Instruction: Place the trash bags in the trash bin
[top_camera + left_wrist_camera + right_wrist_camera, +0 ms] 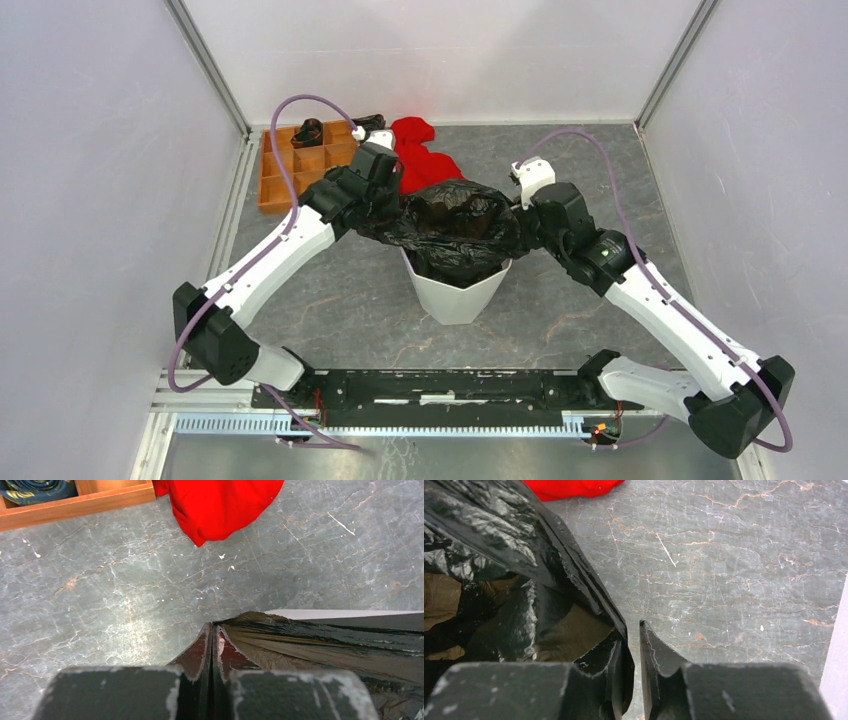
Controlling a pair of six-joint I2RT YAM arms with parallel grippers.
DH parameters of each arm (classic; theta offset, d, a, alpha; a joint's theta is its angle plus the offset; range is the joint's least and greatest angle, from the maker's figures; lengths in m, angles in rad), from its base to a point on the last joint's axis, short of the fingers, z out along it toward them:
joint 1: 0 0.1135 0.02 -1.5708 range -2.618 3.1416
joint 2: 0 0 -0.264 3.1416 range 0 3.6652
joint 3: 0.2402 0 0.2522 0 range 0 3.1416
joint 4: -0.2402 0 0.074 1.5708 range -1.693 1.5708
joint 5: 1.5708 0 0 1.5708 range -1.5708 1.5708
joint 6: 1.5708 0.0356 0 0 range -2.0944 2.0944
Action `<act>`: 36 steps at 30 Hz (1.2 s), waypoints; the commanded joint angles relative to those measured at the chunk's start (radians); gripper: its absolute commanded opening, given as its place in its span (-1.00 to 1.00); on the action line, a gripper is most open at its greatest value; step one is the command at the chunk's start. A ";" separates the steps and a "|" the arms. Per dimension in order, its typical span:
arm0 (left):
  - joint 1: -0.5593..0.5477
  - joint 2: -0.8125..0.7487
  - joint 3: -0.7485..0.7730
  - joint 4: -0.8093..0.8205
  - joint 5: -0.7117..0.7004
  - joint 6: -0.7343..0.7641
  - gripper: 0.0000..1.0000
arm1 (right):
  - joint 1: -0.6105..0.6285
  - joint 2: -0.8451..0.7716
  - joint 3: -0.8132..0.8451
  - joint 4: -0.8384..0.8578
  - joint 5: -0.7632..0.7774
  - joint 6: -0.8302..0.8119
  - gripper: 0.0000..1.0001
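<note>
The black glossy trash bag (455,225) is draped over the mouth of the white trash bin (455,295) at the table's middle, stretched between both grippers. My left gripper (383,205) is at the bag's left edge; in the left wrist view its jaws (212,628) are pressed together on the film (325,645), with the bin's white rim (325,613) just behind. My right gripper (525,225) is at the bag's right edge. In the right wrist view, a narrow gap shows between its fingers (633,632), and the bag (499,540) hangs over the left finger.
A red cloth heap (420,155) lies just behind the bin and shows in both wrist views (220,505) (574,487). A brown wooden compartment tray (300,165) with dark items stands at the back left (75,505). White walls enclose the table.
</note>
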 commanded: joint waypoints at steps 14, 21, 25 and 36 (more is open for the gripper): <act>0.057 0.055 0.047 0.053 0.034 -0.023 -0.96 | -0.053 0.037 -0.101 0.086 -0.021 0.047 -0.48; 0.058 -0.018 -0.025 0.038 0.066 -0.030 -0.96 | -0.058 -0.030 -0.132 0.081 -0.067 0.050 -0.35; 0.058 -0.106 -0.079 0.006 0.068 -0.030 -0.95 | -0.057 -0.041 -0.071 0.042 -0.066 0.027 -0.10; 0.059 -0.251 0.068 -0.190 -0.051 0.039 0.56 | -0.058 -0.117 0.184 -0.175 -0.024 -0.033 0.71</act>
